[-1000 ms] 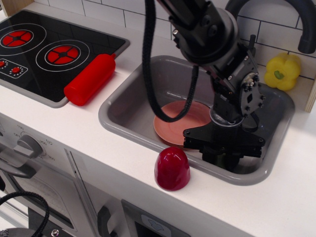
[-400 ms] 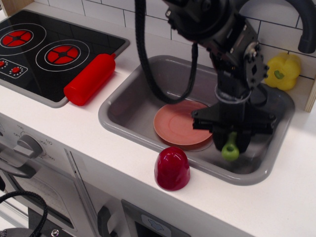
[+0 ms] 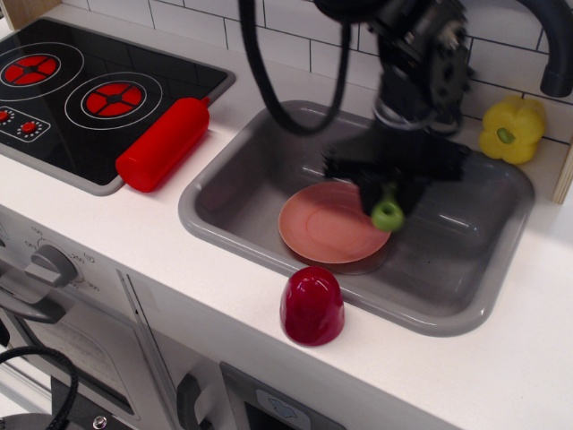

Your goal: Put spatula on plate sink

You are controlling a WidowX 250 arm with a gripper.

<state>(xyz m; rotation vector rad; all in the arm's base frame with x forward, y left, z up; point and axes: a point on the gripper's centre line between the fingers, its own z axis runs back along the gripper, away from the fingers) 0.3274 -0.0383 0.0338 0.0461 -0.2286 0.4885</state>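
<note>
Spatula (image 3: 387,213) is hanging in the air inside the sink (image 3: 224,210), with only its round lime-green handle end peeking out under the gripper (image 3: 394,184). The gripper is looking blurry, but its jaws are looking pressed onto the upper part of the spatula, and the grey blade is hiding behind the black gripper, so I cannot see it. The green end is hanging over the right edge of the pink plate (image 3: 327,224), which is lying flat on the sink floor. I am guessing the spatula is a light toy made of hard plastic, so it is not bending or breaking easily. It is looking smooth, so it could be slipping or swinging if the hold is loose. The thin neck or the top of the handle is looking like the best spot for holding. Nearby, a dark red cup (image 3: 312,305) is sitting on the white counter (image 3: 501,376) in front of the sink, and a red bottle (image 3: 163,143) is lying beside the toy stove (image 3: 63,90)
</note>
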